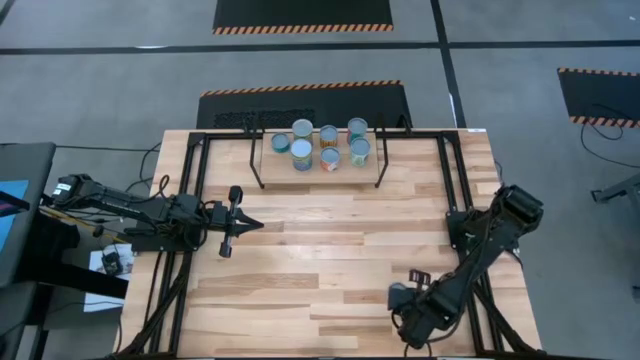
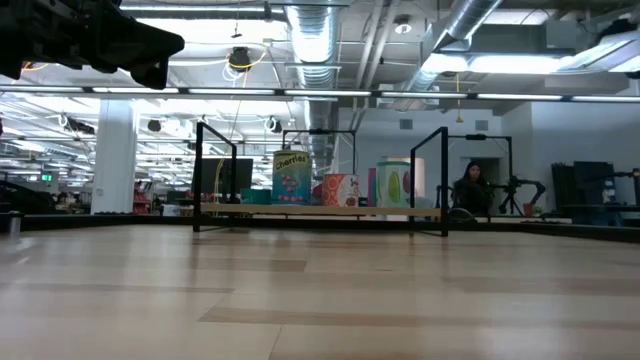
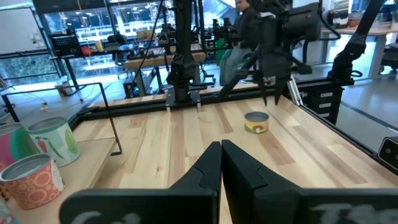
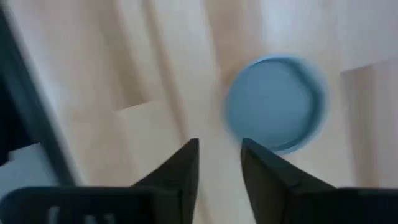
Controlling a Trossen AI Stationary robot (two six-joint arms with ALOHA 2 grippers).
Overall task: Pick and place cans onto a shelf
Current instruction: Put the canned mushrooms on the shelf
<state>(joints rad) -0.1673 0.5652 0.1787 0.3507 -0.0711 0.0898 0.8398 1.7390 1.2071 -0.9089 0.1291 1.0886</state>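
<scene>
Small raised shelf (image 2: 250, 209) at the far middle of the table (image 1: 330, 250): a narrow plank of pale wood, smooth, on thin black metal legs. Below it a wide tabletop of light butcher-block strips, matt, with a black frame.

On the plank, a tight cluster of cans (image 1: 301, 154): short cylinders with flat, silvery-blue round tops and printed paper-like labels in teal, green and orange. Counted from above: seven tops, in two rough rows. From the low view at least four are plainly told apart, standing upright on the plank.

Off the shelf, one more can (image 3: 256, 122): low and squat, with a yellow and green label and the same pale blue lid, upright on the bare wood near the table's right front, well apart from the shelf.

Directly above that lone can, pointing down: the right gripper (image 4: 219, 165), with dark angular fingers spread and a strip of wood showing between them. Grips nothing; the round lid lies just beyond the fingertips, not between them.

At the table's left side, pointing toward the middle: the left gripper (image 3: 221, 163), with two matt black wedge-shaped fingers pressed flat together, empty and clear of every can.
</scene>
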